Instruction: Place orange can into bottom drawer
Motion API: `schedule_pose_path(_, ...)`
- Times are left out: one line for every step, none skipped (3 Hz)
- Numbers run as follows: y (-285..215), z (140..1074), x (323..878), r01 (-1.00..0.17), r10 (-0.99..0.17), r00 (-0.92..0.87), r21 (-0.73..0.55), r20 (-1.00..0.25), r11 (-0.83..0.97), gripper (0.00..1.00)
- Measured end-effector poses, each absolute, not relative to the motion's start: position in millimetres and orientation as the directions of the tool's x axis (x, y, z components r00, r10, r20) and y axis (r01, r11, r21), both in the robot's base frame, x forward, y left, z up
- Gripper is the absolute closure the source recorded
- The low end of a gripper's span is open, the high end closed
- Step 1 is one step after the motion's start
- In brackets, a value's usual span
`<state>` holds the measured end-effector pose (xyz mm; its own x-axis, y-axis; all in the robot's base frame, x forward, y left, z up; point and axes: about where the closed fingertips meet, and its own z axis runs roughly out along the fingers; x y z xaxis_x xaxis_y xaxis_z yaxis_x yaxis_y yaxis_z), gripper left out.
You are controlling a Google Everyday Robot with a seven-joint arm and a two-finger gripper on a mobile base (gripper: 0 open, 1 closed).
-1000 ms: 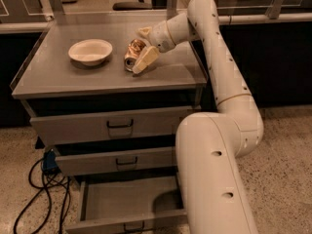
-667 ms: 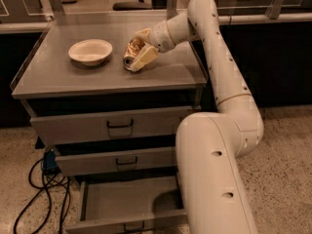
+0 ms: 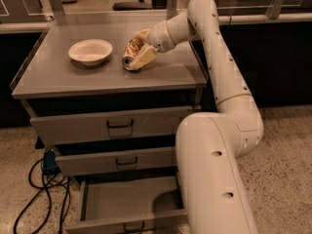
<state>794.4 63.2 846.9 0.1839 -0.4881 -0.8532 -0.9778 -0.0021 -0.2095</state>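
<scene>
The orange can (image 3: pixel 130 49) lies tilted on the grey cabinet top (image 3: pixel 73 82), just right of the white bowl, with its silver end facing the front left. My gripper (image 3: pixel 133 53) reaches in from the right, one cream finger (image 3: pixel 140 34) over the can and the other (image 3: pixel 145 58) under its right side, closing on it. The bottom drawer (image 3: pixel 122 199) is pulled open at floor level and shows a bare grey tray. Its right part is hidden behind my arm.
A white bowl (image 3: pixel 90 51) sits on the cabinet top left of the can. The two upper drawers (image 3: pixel 117 126) are closed. My thick arm segment (image 3: pixel 214 179) stands in front of the cabinet's right side. Black cables and a blue plug (image 3: pixel 46 179) lie on the floor at the left.
</scene>
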Motion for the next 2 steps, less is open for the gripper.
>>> schedule_pose_path(63.4,846.8,794.3,-0.978,-0.488,0.184,-0.209,-0.853,-0.003,0.89)
schedule_pose_path(56.2,842.9,779.2,-0.979,-0.515,0.198,-0.198,-0.834,-0.055,1.00)
